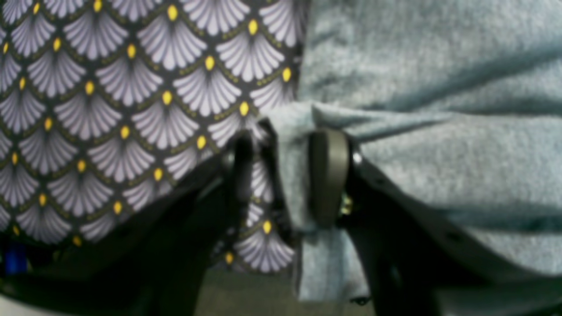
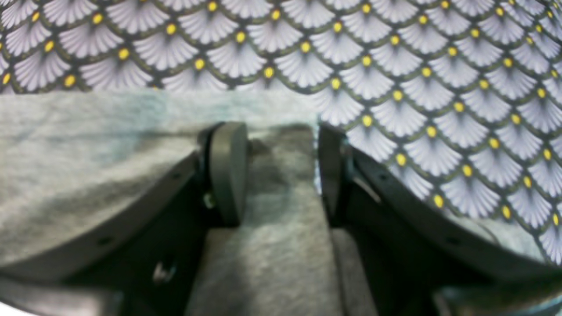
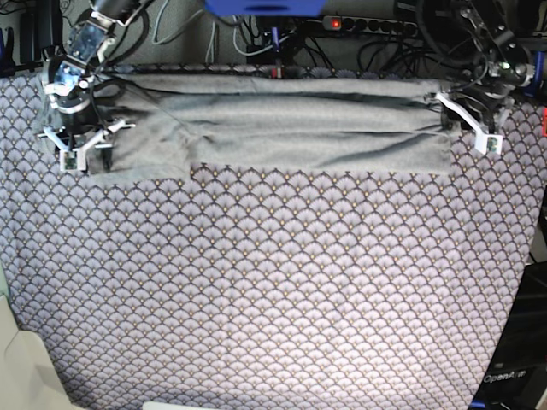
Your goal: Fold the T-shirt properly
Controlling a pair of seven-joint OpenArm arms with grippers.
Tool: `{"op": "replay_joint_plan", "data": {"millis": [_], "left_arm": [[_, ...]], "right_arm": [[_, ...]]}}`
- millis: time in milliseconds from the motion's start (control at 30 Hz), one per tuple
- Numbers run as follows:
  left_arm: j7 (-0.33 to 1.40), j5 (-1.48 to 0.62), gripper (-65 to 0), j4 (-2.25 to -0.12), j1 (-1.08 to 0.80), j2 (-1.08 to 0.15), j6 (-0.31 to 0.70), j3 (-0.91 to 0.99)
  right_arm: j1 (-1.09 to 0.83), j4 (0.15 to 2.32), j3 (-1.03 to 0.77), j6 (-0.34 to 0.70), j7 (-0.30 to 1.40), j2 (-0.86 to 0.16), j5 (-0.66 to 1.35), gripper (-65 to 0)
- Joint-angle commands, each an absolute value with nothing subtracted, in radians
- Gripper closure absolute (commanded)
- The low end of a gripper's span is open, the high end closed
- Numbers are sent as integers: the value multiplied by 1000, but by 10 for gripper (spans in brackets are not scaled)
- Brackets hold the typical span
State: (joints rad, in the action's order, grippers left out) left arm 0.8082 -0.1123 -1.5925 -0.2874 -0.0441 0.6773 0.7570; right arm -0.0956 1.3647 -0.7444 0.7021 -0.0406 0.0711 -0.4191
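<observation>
T-shirt [image 3: 282,128] lies at the far edge of the patterned cloth [image 3: 273,282], stretched out in a long grey band running from one arm to the other, folded lengthwise with a few long creases. A sleeve flap [image 3: 141,158] hangs down toward the near side at the base view's left end.

Right gripper [image 2: 274,175] at that left end: the wrist view shows a thick fold of grey fabric filling the gap between its two fingers [image 2: 226,171], jaws standing fairly wide around the fold, not yet pressed on it. It does not grip the shirt yet.

Left gripper [image 1: 285,175] at the base view's right end, on the shirt's edge [image 3: 444,141]. Wrist view: a narrow bunched hem of the shirt sits between the fingers [image 1: 327,175], one pad flat against it, the other finger dark and blurred on the patterned side. Jaws part open around the hem, not pinching it.

Both wrist views are soft in focus
</observation>
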Motion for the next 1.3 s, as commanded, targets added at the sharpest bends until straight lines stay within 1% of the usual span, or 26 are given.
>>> {"op": "replay_joint_plan", "data": {"millis": [0,133,200,267,367,500,633,733,900,1133,1267], "left_arm": [[924,-61,-233,-1583,-314,-35,698,753],[924,-61,-233,-1583,-314,-35,698,753],[924,-61,-233,-1583,-314,-35,698,753],[924,-61,-233,-1583,-311,-35,698,753],[924,-61,-233,-1583,-309,-35,698,753],[924,-61,-233,-1583,-308,-35,698,753],[924,-61,-233,-1583,-306,-35,698,753],[924,-61,-233,-1583,-306,-38,698,753],[924,-61,-233,-1583,-308,-41,698,753],[924,-61,-233,-1583,-312,-38,698,753],[924,-61,-233,-1583,-312,-38,698,753]], "right_arm": [[-91,1369,-746,698,-48,64,-421,-278],[-94,1372,-740,698,-53,64,-421,-269],[-96,1376,-739,698,-56,64,-421,-234],[-93,1376,-739,698,-56,64,-421,-165],[-91,1377,-739,698,-56,64,-421,-2],[-91,1388,-737,698,-58,64,-421,0],[-116,1475,-737,698,-58,74,-414,0],[-147,1534,-725,698,-84,84,-367,0],[-236,1610,-664,698,-91,84,-335,0],[-349,1715,-638,698,-93,111,-291,0],[-429,1758,-616,698,-93,111,-219,0]]}}
